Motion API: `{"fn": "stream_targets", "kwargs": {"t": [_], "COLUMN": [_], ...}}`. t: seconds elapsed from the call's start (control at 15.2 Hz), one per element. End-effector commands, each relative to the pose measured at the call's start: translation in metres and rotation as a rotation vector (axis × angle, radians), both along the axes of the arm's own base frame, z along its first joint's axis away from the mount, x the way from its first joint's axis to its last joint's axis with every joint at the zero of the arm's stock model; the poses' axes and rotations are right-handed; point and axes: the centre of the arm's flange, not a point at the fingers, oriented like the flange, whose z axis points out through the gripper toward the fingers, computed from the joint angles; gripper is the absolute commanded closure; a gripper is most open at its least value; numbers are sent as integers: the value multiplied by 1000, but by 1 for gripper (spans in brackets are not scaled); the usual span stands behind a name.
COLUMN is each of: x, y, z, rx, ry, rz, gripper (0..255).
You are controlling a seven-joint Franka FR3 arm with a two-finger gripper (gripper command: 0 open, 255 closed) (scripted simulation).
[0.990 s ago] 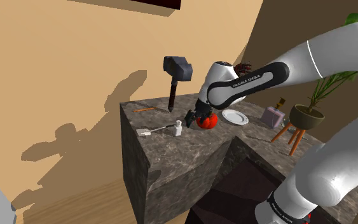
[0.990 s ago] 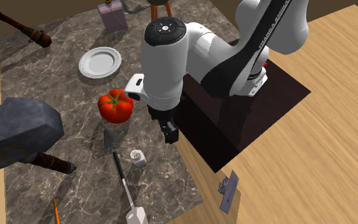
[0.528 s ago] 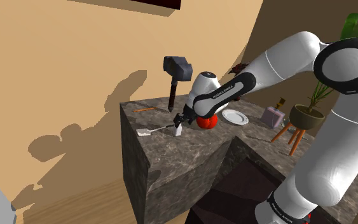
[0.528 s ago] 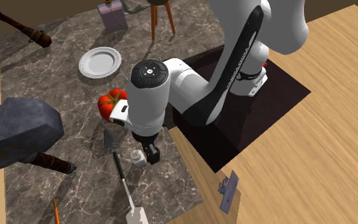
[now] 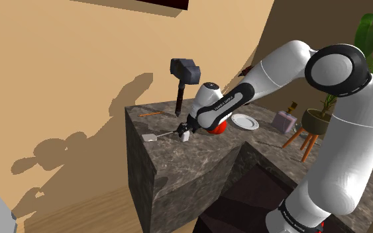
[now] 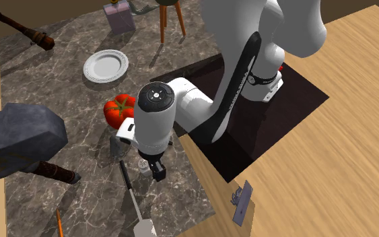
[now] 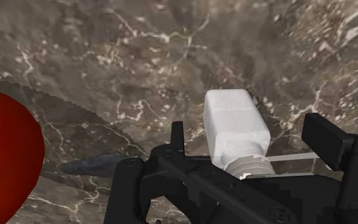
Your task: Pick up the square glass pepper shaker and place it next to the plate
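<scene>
Wrist view showing the gripper [image 7: 250,130] hanging wide open astride the white square pepper shaker [image 7: 234,118], standing untouched between its jaws on the dark veined counter [image 7: 171,57], with the plate [image 6: 105,65] far beyond the tomato [image 6: 117,111].

The shaker [image 6: 143,163] is flanked by the open fingers of the hand [image 6: 155,170], with a gap left on either side. A flat tool [image 6: 128,188] is laid just beside it on the tabletop [image 6: 53,87], its dark handle near the tomato [image 6: 118,112]. The straight way to the plate [image 6: 105,65] is blocked by the tomato. Bare marble is seen all round the plate. A purple box [image 6: 119,17] is found well beyond the plate, and a hammer [image 5: 183,71] is stood upright near the far edge.
</scene>
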Motion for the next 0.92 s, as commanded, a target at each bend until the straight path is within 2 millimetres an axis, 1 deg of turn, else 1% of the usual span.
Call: {"fn": "stream_targets", "kwargs": {"t": [0.0, 0.46, 0.53, 0.86], "x": [2, 2, 2, 2], "y": [-1, -1, -1, -1], "z": [-7, -7, -7, -7], "rx": [0, 0, 0, 0], "ry": [-1, -1, -1, -1], "rz": [0, 0, 0, 0], "gripper": [0, 0, 255, 255]}}
